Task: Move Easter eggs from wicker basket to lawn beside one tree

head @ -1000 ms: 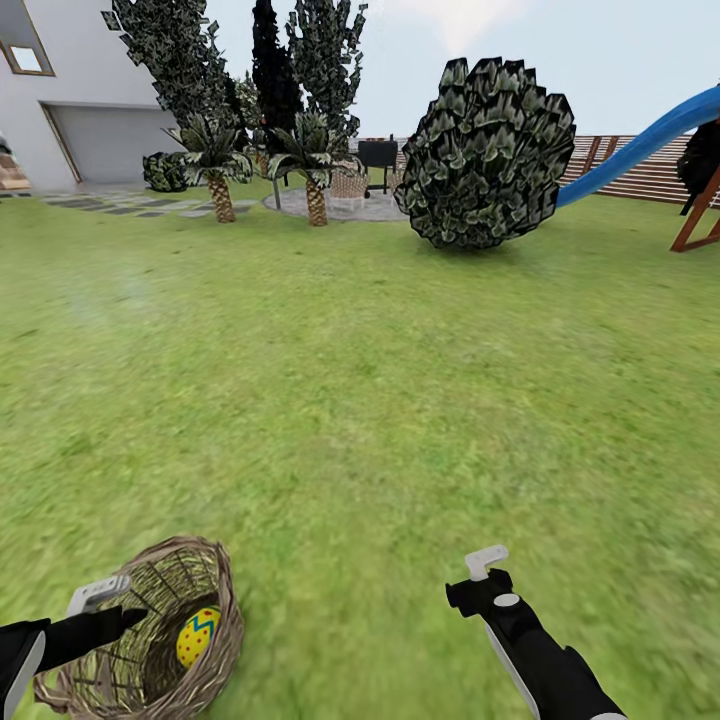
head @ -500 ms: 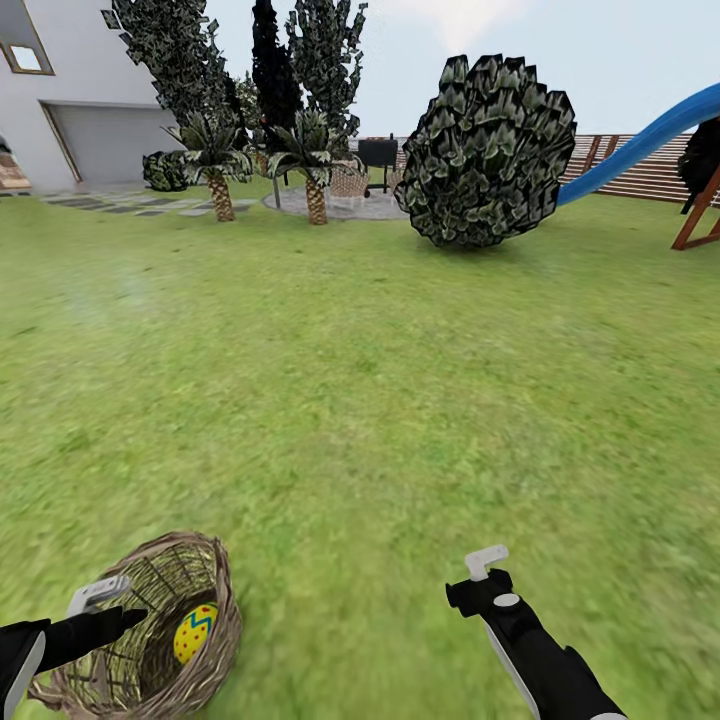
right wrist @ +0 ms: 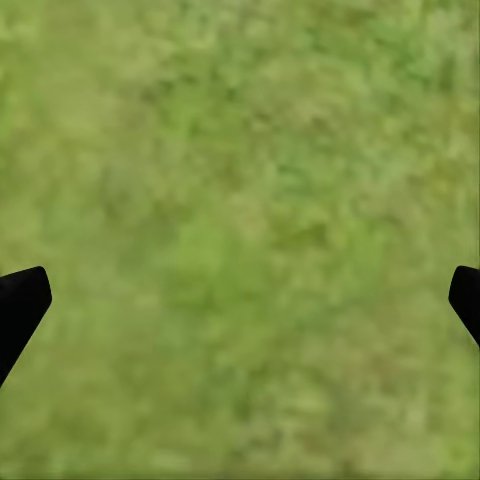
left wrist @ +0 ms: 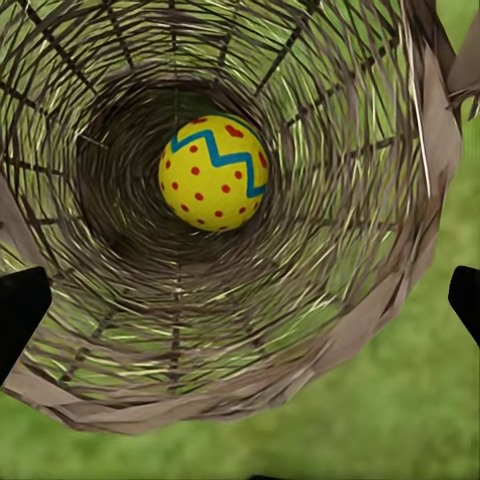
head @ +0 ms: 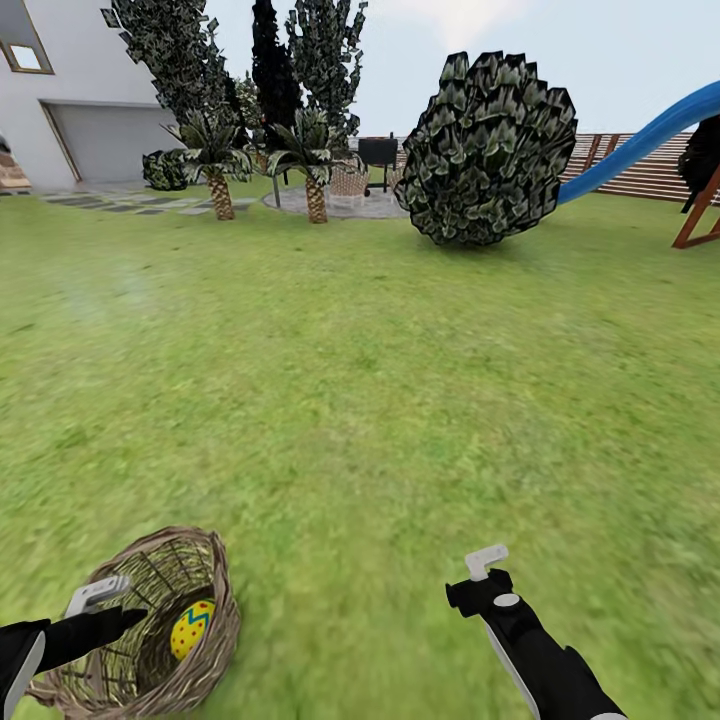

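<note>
Grass of mottled light and dark green, the lawn (head: 380,400), runs from the robot out to the far edge of the garden. At the far left stands a white house (head: 60,90) with a grey garage door, then a row of tall ragged-leaved trees (head: 180,60) and a near-black conifer (head: 272,70), with two short palms (head: 215,165) in front of them. A dark grill (head: 378,153) sits on a paved patch behind. Right of centre is a big round dark-leaved shrub (head: 490,150); beyond it a brown slatted fence (head: 640,170), a blue slide (head: 650,135) and the red-brown leg of a playset (head: 700,215). Near ground, left side: the wicker basket (head: 215,640) stands upright on the grass, mouth up beneath the robot's left arm. One Easter egg (head: 191,629), yellow with a teal zigzag and red dots, rests inside it at the bottom. In the left wrist view the same egg (left wrist: 213,172) sits deep at the woven bottom, the braided rim (left wrist: 400,300) ringing the frame. Left gripper (head: 100,600) hovers at the basket's mouth, its fingertips (left wrist: 22,310) spread wide apart and touching nothing. Right gripper (head: 487,562) hangs over bare grass well to the right of the basket, also spread wide, its dark fingertips (right wrist: 22,305) at the two edges of the right wrist view with turf (right wrist: 240,240) between them.
</note>
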Tool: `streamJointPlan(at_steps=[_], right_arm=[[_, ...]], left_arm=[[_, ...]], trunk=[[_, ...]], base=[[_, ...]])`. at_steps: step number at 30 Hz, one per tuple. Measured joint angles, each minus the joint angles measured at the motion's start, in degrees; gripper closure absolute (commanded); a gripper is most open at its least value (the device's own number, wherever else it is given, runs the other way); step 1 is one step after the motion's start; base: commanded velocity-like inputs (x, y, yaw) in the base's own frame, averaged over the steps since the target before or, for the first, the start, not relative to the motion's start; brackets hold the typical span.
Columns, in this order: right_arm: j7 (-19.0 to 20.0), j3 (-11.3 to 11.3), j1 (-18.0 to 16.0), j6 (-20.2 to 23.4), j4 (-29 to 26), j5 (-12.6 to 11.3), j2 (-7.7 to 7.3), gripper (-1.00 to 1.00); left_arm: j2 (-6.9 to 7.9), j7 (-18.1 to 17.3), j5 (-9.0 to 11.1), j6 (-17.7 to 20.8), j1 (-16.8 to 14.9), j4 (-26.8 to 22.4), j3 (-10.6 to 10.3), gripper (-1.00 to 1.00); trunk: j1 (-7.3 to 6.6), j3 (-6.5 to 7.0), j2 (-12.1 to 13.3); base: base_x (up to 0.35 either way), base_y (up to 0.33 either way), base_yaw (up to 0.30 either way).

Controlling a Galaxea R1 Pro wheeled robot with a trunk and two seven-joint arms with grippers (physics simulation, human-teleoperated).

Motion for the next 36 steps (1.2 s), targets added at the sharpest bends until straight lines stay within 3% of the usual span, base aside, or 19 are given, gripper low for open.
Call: streamJointPlan(at_steps=[6, 11, 15, 19, 24, 36], right_arm=[[0.0, 0.0, 0.0, -0.1, 0.0, 0.0, 0.0, -1.0], [0.0, -0.1, 0.0, -0.2, 0.0, -0.1, -0.1, -1.0], [-0.1, -0.1, -0.1, -1.4, -0.4, -0.4, -1.4, -1.0], [-0.1, -0.2, -0.1, -2.5, -0.5, -0.4, -2.69, -1.0], [-0.1, -0.2, -0.1, -4.1, -0.5, -0.4, -2.73, -1.0], [-0.1, -0.2, -0.1, -4.7, -0.4, -0.4, -2.72, -1.0]], left_arm=[[0.0, 0.0, 0.0, 0.0, 0.0, 0.0, 0.0, -1.0], [0.0, -0.1, 0.2, -0.1, 0.0, -0.1, 0.1, -1.0], [0.44, 0.7, 0.4, -0.7, 0.2, 0.7, 0.3, -1.0], [-0.84, 0.2, 0.3, -0.7, 0.2, 0.7, 0.2, -1.0], [-2.47, 0.2, 0.2, -0.7, 0.2, 0.7, 0.2, -1.0], [-2.55, 0.2, 0.2, -0.7, 0.2, 0.7, 0.6, -1.0]], trunk=[[1.32, -1.08, -2.4], [1.32, -1.08, -2.4], [1.32, -1.08, -2.4], [1.32, -1.08, -2.4], [1.32, -1.08, -2.4], [1.29, -1.08, -2.4]], base=[[0.0, 0.0, 0.0], [0.0, 0.0, 0.0], [0.0, 0.0, 0.0], [0.0, 0.0, 0.0], [0.0, 0.0, 0.0], [0.088, 0.007, 0.0]])
